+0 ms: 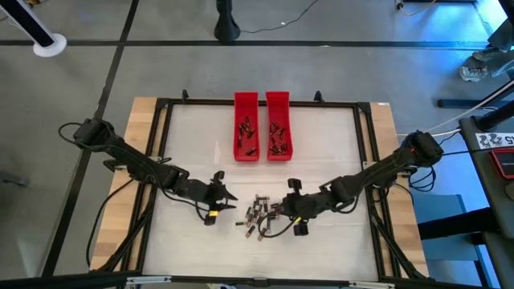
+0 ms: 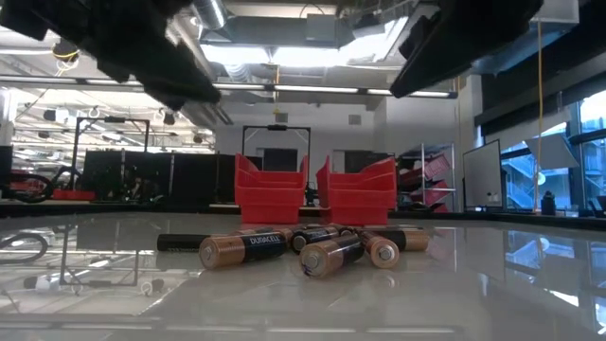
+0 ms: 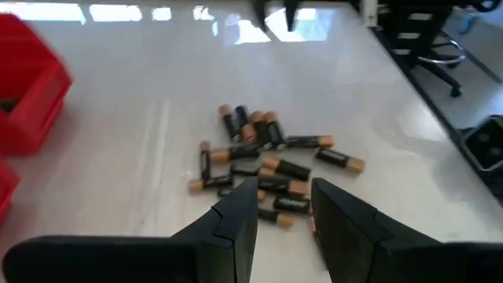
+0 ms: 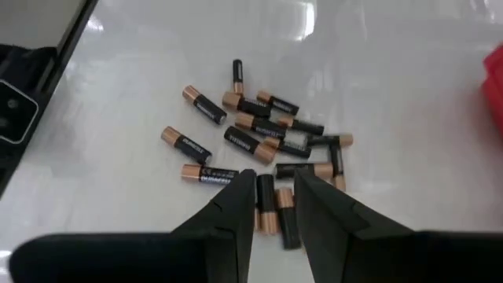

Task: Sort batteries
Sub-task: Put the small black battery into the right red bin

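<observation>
While both arms reach over the white table, a loose heap of Duracell AA batteries lies near the middle, just slightly toward 6 o'clock from the table's centre. More batteries rest inside two red trays, set side by side at 12 o'clock from the heap, well apart from it.

Left gripper: positioned at 9 o'clock of the heap, just beside it and raised above the table. Its wrist view shows the jaws partly open with nothing between them, the heap visible through the gap.

Right gripper: positioned at 3 o'clock of the heap, close against its edge, also raised. Jaws partly open; batteries show in the gap below them, none gripped.

From table level, the nearest batteries lie flat, several touching one another.
</observation>
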Controlling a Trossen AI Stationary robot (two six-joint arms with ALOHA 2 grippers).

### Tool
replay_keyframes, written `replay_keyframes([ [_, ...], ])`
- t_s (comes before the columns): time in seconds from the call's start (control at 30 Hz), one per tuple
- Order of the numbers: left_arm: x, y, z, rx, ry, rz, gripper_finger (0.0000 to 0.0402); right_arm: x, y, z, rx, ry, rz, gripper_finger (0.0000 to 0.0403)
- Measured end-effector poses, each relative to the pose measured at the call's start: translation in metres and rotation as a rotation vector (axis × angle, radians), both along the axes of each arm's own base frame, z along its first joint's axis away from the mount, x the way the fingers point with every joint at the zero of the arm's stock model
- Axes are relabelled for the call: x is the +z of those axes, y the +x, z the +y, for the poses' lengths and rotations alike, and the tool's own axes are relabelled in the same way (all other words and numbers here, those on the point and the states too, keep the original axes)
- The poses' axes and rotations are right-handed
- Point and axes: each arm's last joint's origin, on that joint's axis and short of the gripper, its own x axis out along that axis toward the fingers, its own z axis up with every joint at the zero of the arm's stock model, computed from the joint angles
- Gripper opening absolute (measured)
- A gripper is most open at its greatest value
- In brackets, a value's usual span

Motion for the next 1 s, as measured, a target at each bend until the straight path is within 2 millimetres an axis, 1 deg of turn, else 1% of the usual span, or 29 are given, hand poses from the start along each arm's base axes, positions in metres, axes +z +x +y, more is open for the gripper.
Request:
replay_keyframes([
  [0.17, 0.005, 0.008, -0.011, -0.073, -0.004, 0.005, 0.0111, -0.002, -0.001, -0.001, -0.029, 0.013, 0.004, 0.0095],
  [0.27, 0.002, 0.017, -0.014, -0.084, 0.026, 0.074, 0.0111, -0.002, 0.0, -0.002, -0.044, -0.005, -0.004, 0.0095],
  [0.4, -0.013, 0.032, -0.019, -0.089, 0.084, 0.212, 0.0111, -0.002, 0.0, -0.002, -0.032, -0.056, -0.016, 0.0095],
  [0.5, -0.026, 0.041, -0.023, -0.12, 0.153, 0.289, 0.0111, -0.001, 0.0, -0.002, -0.017, -0.073, -0.018, 0.0095],
  [0.57, -0.033, 0.047, -0.026, -0.125, 0.167, 0.316, 0.0111, -0.001, 0.0, -0.002, -0.013, -0.077, -0.018, 0.0095],
  [0.67, -0.041, 0.051, -0.03, -0.135, 0.142, 0.339, 0.0111, -0.002, 0.0, -0.002, -0.012, -0.078, -0.017, 0.0095],
  [0.8, -0.053, 0.053, -0.036, -0.123, 0.09, 0.367, 0.0111, -0.002, -0.001, -0.002, -0.006, -0.076, -0.01, 0.0095],
  [1.0, -0.061, 0.054, -0.046, -0.118, 0.043, 0.363, 0.0111, -0.002, -0.001, -0.002, -0.004, -0.079, -0.01, 0.0095],
])
